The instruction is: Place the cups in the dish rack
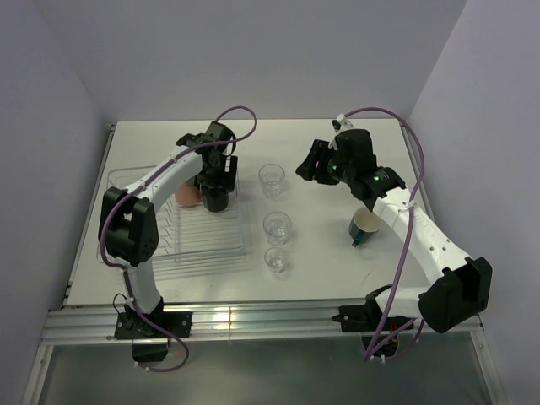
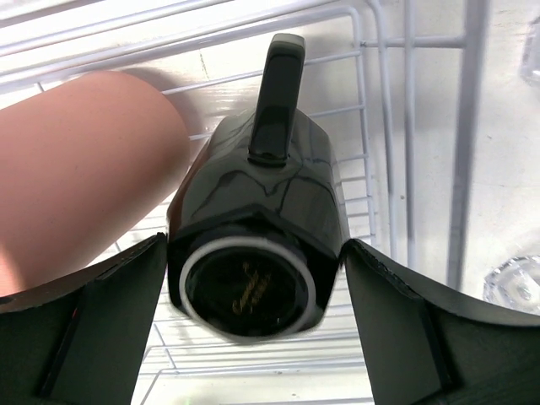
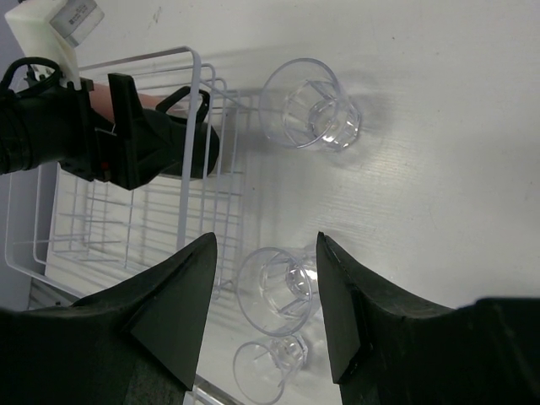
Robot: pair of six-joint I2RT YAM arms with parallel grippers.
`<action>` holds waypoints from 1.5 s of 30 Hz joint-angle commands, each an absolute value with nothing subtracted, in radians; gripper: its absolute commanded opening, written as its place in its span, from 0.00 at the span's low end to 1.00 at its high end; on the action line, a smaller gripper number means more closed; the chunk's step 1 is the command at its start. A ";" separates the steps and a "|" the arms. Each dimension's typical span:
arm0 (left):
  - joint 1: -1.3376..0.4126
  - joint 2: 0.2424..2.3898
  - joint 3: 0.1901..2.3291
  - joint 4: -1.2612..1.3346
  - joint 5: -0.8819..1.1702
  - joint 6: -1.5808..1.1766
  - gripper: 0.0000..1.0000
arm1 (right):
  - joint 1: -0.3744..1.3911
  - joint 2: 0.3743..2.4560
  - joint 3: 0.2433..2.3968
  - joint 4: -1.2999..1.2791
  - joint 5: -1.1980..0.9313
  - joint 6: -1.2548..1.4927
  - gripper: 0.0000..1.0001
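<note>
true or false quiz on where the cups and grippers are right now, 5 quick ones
1. The left gripper grips the black mug over the dish rack. True.
2. The green mug is in the dish rack. False: it is on the table beside the right arm, outside the rack.
3. Three clear tumblers stand on the table outside the rack. True.
4. The right gripper holds a tumbler. False: its jaws are open with nothing between them, above the table.
5. The salmon cup lies right beside the black mug. True.
</note>
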State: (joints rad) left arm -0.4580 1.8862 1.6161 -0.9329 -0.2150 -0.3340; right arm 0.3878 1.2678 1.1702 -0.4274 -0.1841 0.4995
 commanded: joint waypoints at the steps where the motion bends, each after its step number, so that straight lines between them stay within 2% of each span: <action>1: -0.468 1.786 1.664 -0.937 -0.209 -0.334 0.92 | 0.402 1.270 1.184 -0.416 -0.155 0.479 0.58; 11: -0.483 1.666 1.704 -0.948 -0.207 -0.344 0.92 | 0.478 1.351 1.239 -0.472 -0.005 0.430 0.58; 17: -0.485 1.547 1.718 -0.936 -0.238 -0.371 0.93 | 0.609 1.589 1.501 -0.598 0.198 0.347 0.57; 26: -0.469 1.307 1.655 -0.887 -0.285 -0.434 0.95 | 0.657 1.868 1.747 -0.635 0.218 0.265 0.53; 31: -0.457 1.220 1.603 -0.868 -0.292 -0.456 0.97 | 0.676 1.960 1.801 -0.637 0.193 0.261 0.52; 37: -0.453 1.180 1.559 -0.858 -0.298 -0.460 0.97 | 0.698 2.063 1.853 -0.650 0.189 0.264 0.51; 45: -0.446 1.161 1.536 -0.850 -0.299 -0.466 0.97 | 0.699 2.149 1.891 -0.678 0.219 0.273 0.45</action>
